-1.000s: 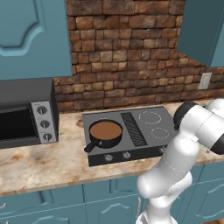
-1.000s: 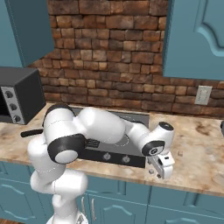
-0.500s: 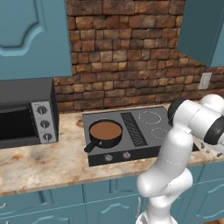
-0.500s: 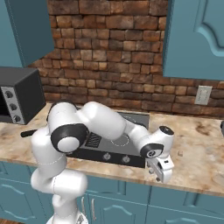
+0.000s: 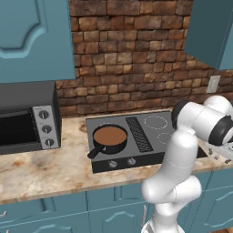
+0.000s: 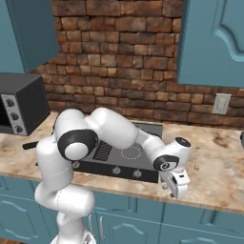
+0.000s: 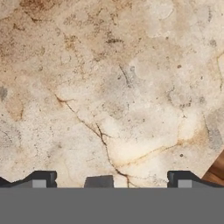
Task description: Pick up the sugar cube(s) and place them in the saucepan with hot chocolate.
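Reaching low over the right part of the desk (image 6: 214,157), the white arm (image 6: 114,131) bends down past the front right corner of the cooktop (image 5: 136,139), and its end effector (image 6: 172,187) hangs near the front edge of the speckled stone top, pointing downward. In the hand view the two dark fingertips (image 7: 41,178) stand far apart at the bottom, with a small grey cube between them, so the end effector is released and grasps nothing. A small pale speck (image 6: 197,167) lies on the desk just to the right of the wrist in the right base view; it is too small to tell whether it is a sugar cube. The saucepan (image 5: 109,139) sits on the front left burner of the cooktop, well apart from the end effector, its brown liquid smooth and its short black handle pointing toward the front left. A ribbed grille runs down the middle of the cooktop, and round knobs (image 5: 122,162) sit on its front face. A black toaster oven (image 5: 27,118) with three dials stands at the left end of the desk. A brick wall (image 5: 132,59) rises behind, carrying a white outlet (image 6: 221,103), with teal cabinets (image 6: 214,43) above. No writing or brand marks can be read on anything.
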